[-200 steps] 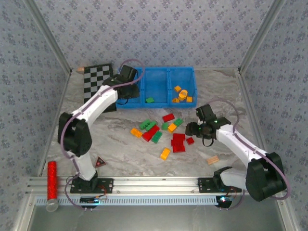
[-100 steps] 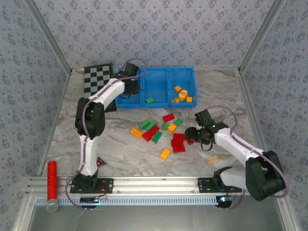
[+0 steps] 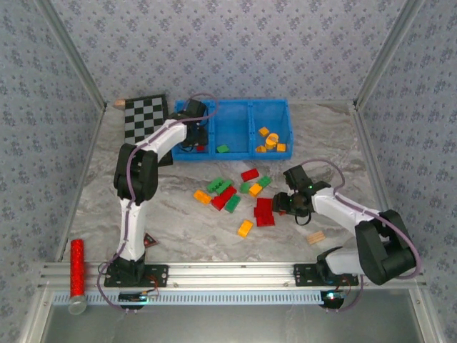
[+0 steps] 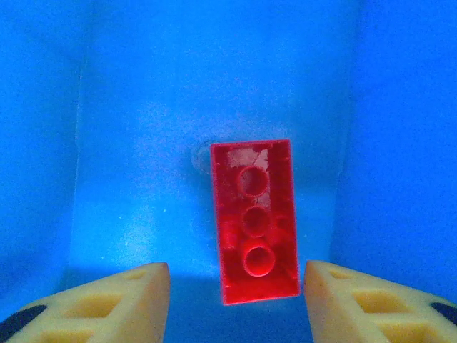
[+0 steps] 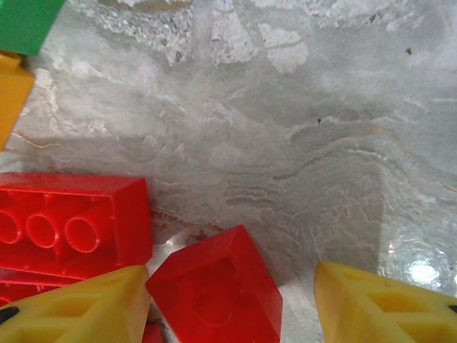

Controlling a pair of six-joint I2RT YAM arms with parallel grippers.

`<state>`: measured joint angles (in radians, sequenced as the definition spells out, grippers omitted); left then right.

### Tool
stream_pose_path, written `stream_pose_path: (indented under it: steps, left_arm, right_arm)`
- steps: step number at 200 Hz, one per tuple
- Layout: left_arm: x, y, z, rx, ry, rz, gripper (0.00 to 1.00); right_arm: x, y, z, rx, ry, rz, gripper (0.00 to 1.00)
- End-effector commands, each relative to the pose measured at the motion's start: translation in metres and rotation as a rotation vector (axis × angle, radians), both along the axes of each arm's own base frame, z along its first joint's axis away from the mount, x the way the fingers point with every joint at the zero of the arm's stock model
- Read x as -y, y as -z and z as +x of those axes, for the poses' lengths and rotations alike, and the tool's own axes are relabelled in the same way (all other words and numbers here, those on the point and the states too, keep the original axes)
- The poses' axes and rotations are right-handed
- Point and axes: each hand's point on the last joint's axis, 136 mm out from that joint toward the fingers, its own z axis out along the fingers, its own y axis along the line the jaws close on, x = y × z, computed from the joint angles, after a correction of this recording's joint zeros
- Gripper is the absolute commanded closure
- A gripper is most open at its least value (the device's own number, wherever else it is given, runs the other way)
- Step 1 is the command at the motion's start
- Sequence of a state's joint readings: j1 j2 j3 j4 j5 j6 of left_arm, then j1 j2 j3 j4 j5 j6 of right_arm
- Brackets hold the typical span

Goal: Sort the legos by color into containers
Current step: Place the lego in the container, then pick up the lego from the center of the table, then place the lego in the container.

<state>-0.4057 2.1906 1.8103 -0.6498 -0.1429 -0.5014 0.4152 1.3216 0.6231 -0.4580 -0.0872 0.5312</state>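
Saw left gripper (image 4: 233, 277) spread, gripping nothing, red lego (image 4: 254, 218) loose below in blue tray (image 4: 128, 143); saw right gripper (image 5: 228, 284) spread astride small red lego (image 5: 208, 286) on counter (image 5: 285, 143).

You find the blue three-compartment tray (image 3: 233, 123) at the far side of the table (image 3: 178, 214). The left gripper (image 3: 194, 143) reaches into its left compartment. The middle compartment holds one green brick (image 3: 223, 149), the right one orange-yellow bricks (image 3: 270, 140). The right gripper (image 3: 283, 206) sits beside the red bricks (image 3: 265, 212) among the loose legos.
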Motion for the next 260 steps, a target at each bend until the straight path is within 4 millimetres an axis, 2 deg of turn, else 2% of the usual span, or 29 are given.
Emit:
stream_pose_path:
  steps: [1, 38, 77, 96, 128, 147, 175, 198, 214, 222, 260]
  left_arm:
    - [0.005, -0.020, -0.001, 0.033, 0.013, -0.036, 0.46]
    - [0.006, -0.041, -0.004, 0.067, 0.023, -0.062, 0.45]
    - [0.011, -0.068, -0.013, 0.102, 0.053, -0.115, 0.45]
    - [0.013, -0.086, -0.018, 0.135, 0.074, -0.142, 0.44]
    - [0.014, -0.124, -0.029, 0.204, 0.118, -0.180, 0.43]
    - [0.009, -0.146, -0.044, 0.241, 0.139, -0.191, 0.41]
    - [-0.008, -0.164, -0.079, 0.262, 0.142, -0.181, 0.40]
    - [-0.026, -0.160, -0.114, 0.232, 0.099, -0.185, 0.40]
    - [-0.035, -0.146, -0.142, 0.191, 0.061, -0.218, 0.39]
    - [-0.038, -0.138, -0.155, 0.170, 0.042, -0.239, 0.39]
    - [-0.047, -0.102, -0.205, 0.082, -0.046, -0.338, 0.39]
  right_arm:
    - [0.000, 0.008, -0.001, -0.012, -0.023, -0.020, 0.39]
    - [0.001, 0.011, -0.001, -0.022, -0.036, -0.040, 0.46]
    - [0.001, 0.009, -0.005, -0.027, -0.041, -0.047, 0.65]
    - [0.001, 0.006, -0.009, -0.030, -0.044, -0.050, 0.69]
    - [0.005, -0.007, -0.014, -0.019, -0.032, -0.070, 0.70]
    - [0.007, -0.027, -0.009, 0.008, -0.021, -0.083, 0.71]
    - [0.002, -0.072, 0.019, 0.098, -0.053, -0.102, 0.71]
    - [-0.015, -0.108, 0.055, 0.178, -0.109, -0.111, 0.71]
    - [-0.030, -0.129, 0.084, 0.235, -0.156, -0.129, 0.71]
    - [-0.042, -0.147, 0.104, 0.285, -0.176, -0.126, 0.71]
    - [-0.099, -0.175, 0.174, 0.397, -0.284, -0.140, 0.71]
